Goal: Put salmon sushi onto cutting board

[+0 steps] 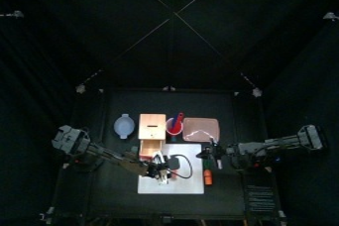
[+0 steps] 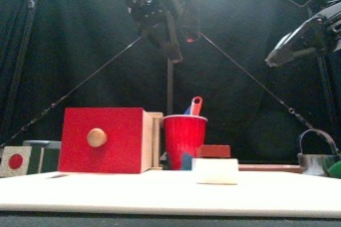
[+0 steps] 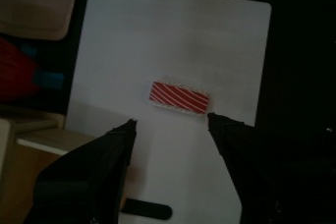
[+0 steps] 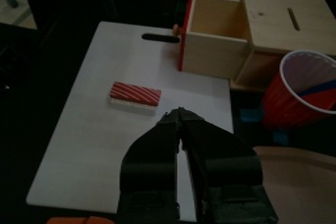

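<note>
While the top view is too small to pick out much detail, both wrist views show the salmon sushi (image 3: 178, 96) clearly: a little oblong piece with red-orange and pale diagonal stripes, lying flat on the white cutting board (image 3: 132, 159). It sits just ahead of the left gripper (image 3: 172, 123), whose 2 jaws stand wide apart with nothing between them. The right gripper (image 4: 178, 117) has its jaws pressed together, the sushi off to one side ahead of them. In the front view the sushi (image 2: 214, 170) looks like a pale block, stripes hidden.
</note>
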Available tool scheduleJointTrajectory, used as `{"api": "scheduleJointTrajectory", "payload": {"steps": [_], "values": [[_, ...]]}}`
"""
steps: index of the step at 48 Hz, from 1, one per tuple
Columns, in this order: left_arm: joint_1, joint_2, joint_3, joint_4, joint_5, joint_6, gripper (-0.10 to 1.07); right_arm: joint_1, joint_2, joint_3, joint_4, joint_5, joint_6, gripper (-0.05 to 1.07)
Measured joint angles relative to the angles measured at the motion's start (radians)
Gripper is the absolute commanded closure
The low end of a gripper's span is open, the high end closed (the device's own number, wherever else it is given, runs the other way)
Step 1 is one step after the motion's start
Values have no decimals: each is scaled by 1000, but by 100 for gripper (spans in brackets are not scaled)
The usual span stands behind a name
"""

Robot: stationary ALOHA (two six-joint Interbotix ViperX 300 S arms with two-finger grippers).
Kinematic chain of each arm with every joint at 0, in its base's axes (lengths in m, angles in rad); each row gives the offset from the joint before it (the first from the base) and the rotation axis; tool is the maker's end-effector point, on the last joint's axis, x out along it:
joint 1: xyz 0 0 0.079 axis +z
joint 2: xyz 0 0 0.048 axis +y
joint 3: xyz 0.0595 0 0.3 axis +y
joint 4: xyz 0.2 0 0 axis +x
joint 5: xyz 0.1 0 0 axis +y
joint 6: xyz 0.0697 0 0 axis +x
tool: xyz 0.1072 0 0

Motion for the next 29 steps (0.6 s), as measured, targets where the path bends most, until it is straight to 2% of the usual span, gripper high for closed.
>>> {"api": "scheduleJointTrajectory", "payload": {"steps": [7,11,21,29], "values": [[18,-130,198,46,-215,-2,5,6,3,-17,-2,-18,-3,100],[61,-193,299,69,-333,11,5,8,6,-17,0,-25,0,100],[152,-325,491,175,-589,15,4,8,9,-17,-3,-32,-2,100],[190,-371,584,201,-750,23,4,9,9,-17,-5,-32,0,100]]}}
